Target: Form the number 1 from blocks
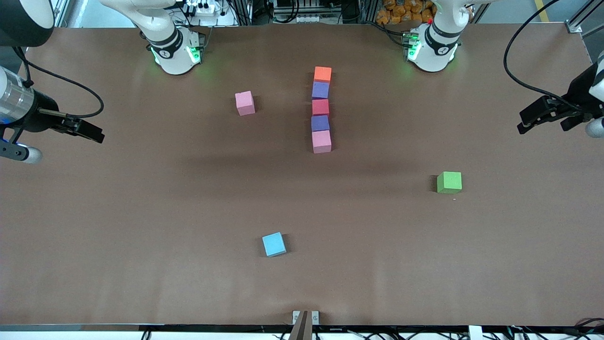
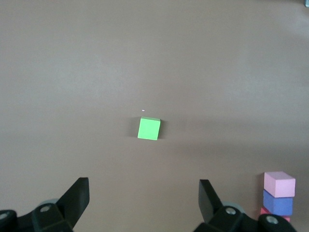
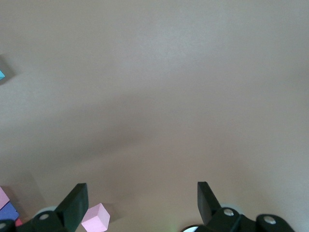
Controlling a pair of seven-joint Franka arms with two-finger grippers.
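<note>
Both claws stand wide and hold nothing: the left gripper (image 2: 144,195) over the table's left-arm end, the right gripper (image 3: 142,198) over the right-arm end (both waiting). Five blocks (image 1: 321,109) form a touching column mid-table; a second pink block (image 1: 245,103) sits apart, toward the right arm's end. The red block (image 2: 264,211) is mostly cut off in the left wrist view.

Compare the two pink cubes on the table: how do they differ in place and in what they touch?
1. The pink cube in the column closes a straight line of five, nearest the front camera; the lone pink cube stands apart, toward the right arm's end.
2. The column's pink cube touches a purple cube; the lone one touches nothing.
3. The lone one sits slightly turned; the other sits square with its line.
Both look equal in size and colour, and both rest flat.
</note>
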